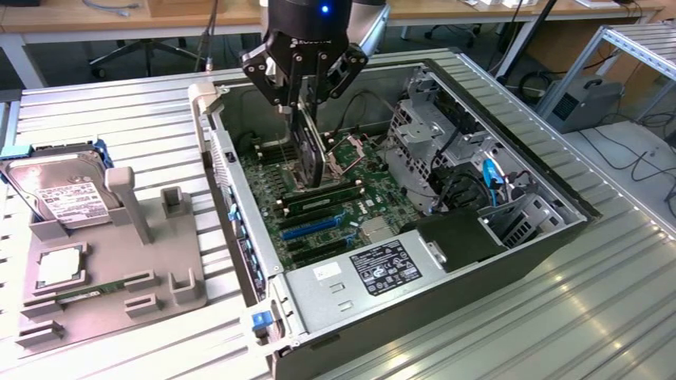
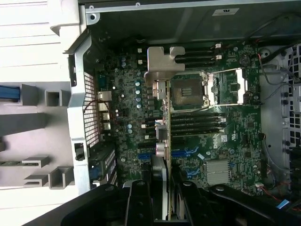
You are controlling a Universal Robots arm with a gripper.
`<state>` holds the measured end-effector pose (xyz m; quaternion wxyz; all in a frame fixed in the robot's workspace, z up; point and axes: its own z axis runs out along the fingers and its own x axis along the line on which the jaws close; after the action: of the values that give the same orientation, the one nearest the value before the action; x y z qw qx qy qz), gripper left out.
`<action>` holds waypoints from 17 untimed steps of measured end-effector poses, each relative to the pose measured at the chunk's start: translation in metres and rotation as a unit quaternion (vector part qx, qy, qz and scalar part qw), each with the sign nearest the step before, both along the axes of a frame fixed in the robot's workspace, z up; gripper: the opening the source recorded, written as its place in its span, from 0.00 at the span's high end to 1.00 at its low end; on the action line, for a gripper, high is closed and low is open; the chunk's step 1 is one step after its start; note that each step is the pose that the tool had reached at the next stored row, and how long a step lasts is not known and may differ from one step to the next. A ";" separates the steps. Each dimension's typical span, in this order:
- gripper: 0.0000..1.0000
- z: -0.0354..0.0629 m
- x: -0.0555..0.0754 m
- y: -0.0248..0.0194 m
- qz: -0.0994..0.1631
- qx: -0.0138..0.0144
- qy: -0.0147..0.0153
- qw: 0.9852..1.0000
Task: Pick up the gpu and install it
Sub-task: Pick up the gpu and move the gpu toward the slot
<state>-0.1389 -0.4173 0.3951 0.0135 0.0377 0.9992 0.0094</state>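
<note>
My gripper (image 1: 306,101) is shut on the gpu (image 1: 309,150), a thin black card hanging edge-down inside the open computer case (image 1: 528,237). The card's lower edge is just above the green motherboard (image 1: 365,198), near the memory slots and above the blue expansion slots (image 1: 315,229). In the wrist view the gpu (image 2: 164,141) is seen edge-on between my gripper (image 2: 164,207) fingers. Its silvery bracket (image 2: 162,61) is at the far end, beside the open CPU socket (image 2: 186,92).
A grey fixture tray (image 1: 158,277) lies on the exterior view's left, with a silver hard drive (image 1: 63,194), a CPU (image 1: 58,265) and a green memory stick (image 1: 90,291). Inside the case are the power supply (image 1: 370,273), a drive cage (image 1: 428,146) and cables.
</note>
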 end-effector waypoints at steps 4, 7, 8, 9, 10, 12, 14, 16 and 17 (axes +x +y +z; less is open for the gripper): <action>0.73 -0.0010 0.002 0.0000 0.000 0.000 0.000 1.000; 0.73 -0.0016 0.003 0.0000 0.000 0.000 0.000 1.000; 0.73 -0.0019 0.003 0.0000 0.000 0.000 0.000 1.000; 0.73 -0.0021 0.003 0.0000 0.000 0.000 0.000 1.000; 0.73 -0.0023 0.004 0.0000 0.000 0.000 0.000 1.000; 0.73 -0.0029 0.005 0.0000 0.000 0.000 0.000 1.000; 0.73 -0.0035 0.005 0.0000 0.000 0.000 0.000 1.000; 0.73 -0.0042 0.005 0.0000 0.000 0.000 0.000 1.000; 0.73 -0.0045 0.005 0.0000 0.000 0.000 0.000 1.000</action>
<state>-0.1335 -0.4173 0.3907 0.0135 0.0377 0.9992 0.0093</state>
